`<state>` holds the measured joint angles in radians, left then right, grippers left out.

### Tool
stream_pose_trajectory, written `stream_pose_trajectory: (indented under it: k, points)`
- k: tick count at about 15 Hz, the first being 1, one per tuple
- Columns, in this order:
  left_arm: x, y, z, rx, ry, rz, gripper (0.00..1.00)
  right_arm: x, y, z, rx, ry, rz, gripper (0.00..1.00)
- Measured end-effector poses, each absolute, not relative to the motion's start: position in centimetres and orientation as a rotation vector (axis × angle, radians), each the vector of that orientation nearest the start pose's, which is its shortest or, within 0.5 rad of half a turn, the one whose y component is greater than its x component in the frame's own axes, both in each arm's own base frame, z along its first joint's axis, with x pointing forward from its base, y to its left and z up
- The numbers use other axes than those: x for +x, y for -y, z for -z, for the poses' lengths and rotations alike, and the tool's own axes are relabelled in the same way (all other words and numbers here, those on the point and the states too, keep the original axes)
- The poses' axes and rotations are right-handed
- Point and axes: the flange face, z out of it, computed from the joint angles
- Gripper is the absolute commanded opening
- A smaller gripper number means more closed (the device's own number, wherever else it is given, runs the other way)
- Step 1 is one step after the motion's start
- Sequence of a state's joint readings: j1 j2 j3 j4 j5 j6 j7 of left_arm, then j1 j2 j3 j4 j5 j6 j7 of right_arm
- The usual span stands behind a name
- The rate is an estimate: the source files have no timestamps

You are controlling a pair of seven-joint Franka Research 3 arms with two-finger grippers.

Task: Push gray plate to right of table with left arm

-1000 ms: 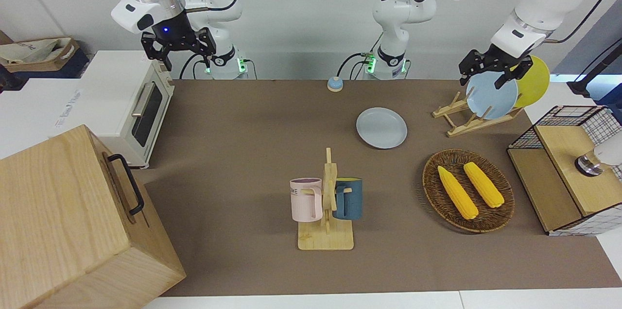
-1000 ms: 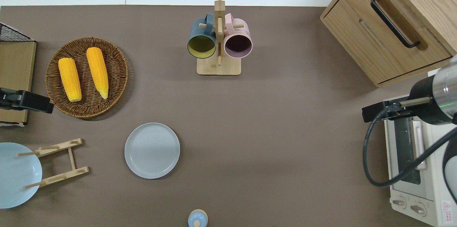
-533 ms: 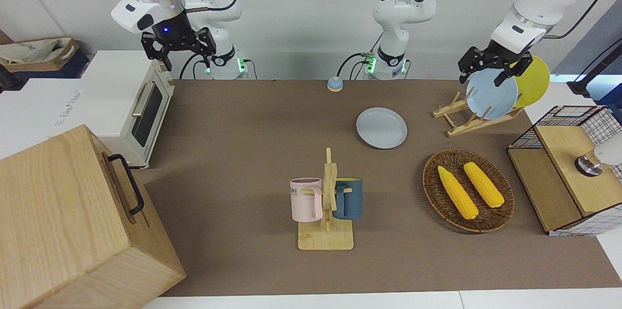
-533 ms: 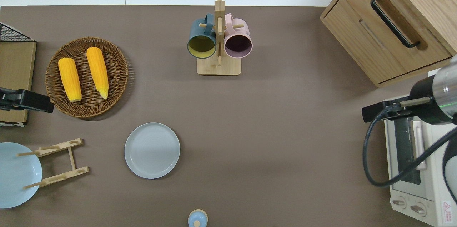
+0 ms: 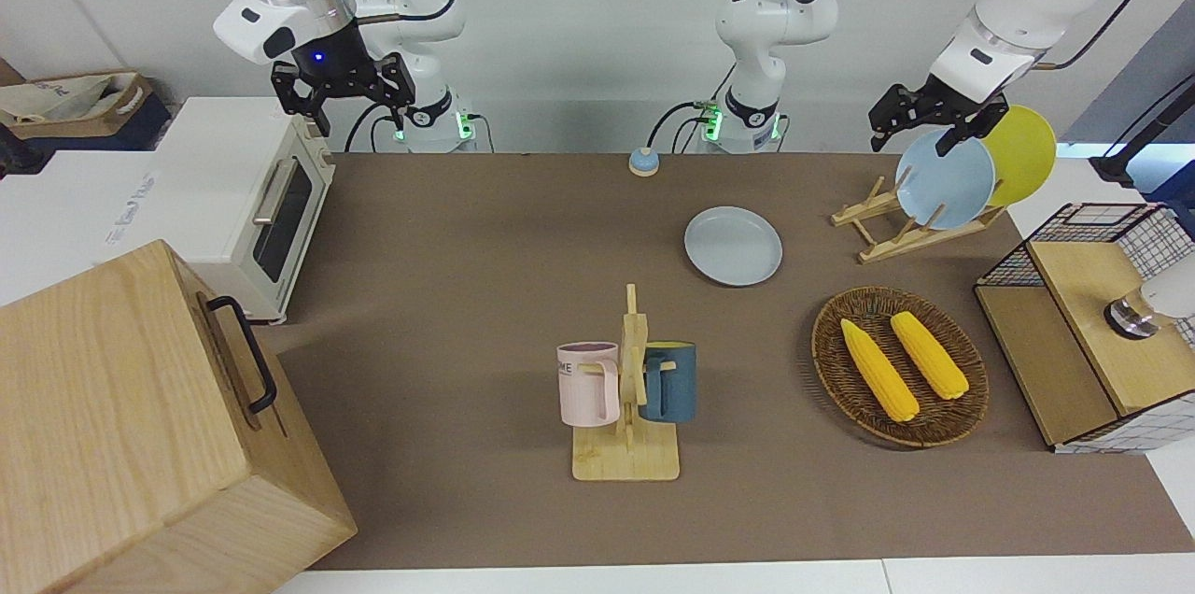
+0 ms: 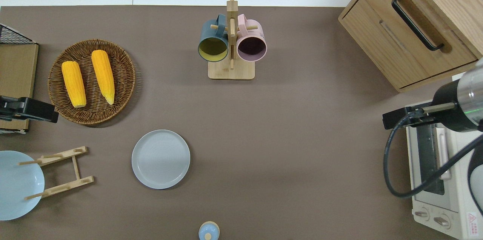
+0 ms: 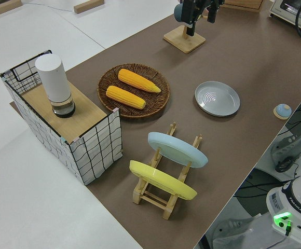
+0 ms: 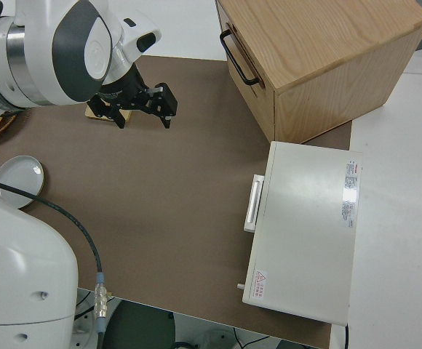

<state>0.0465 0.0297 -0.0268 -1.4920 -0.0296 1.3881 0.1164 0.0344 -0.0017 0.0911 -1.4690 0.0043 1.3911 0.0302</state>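
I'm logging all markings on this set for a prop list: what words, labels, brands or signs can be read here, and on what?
"FRANKA EMIKA": on the white robot base, left side view.
"ME": end of a word on the pink ceramic mug; the rest is hidden.
Grey lettering on the white toaster oven's top: too blurred to read.
Red triangle warning sticker and label strip on the oven: text too small to read.

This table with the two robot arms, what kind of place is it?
Probably a robotics lab staged as a kitchen: a toaster oven, a mug rack and a plate rack share the table.

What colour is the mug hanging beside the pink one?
Dark teal mug, yellow inside; overhead view shows it best.
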Motion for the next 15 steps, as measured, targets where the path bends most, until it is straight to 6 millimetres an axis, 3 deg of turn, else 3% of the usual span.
stream_pose_trajectory:
  k: [5,15]
  points:
    - [53.0,0.5,-59.0,-3.187,-0.182,-0.218,0.99,53.1,-6.8,-65.7,-3.138,0.151,-0.120,0.983]
    - [51.0,3.2,-46.0,-3.209,-0.213,-0.159,0.99,53.1,-6.8,-65.7,-3.138,0.151,-0.120,0.983]
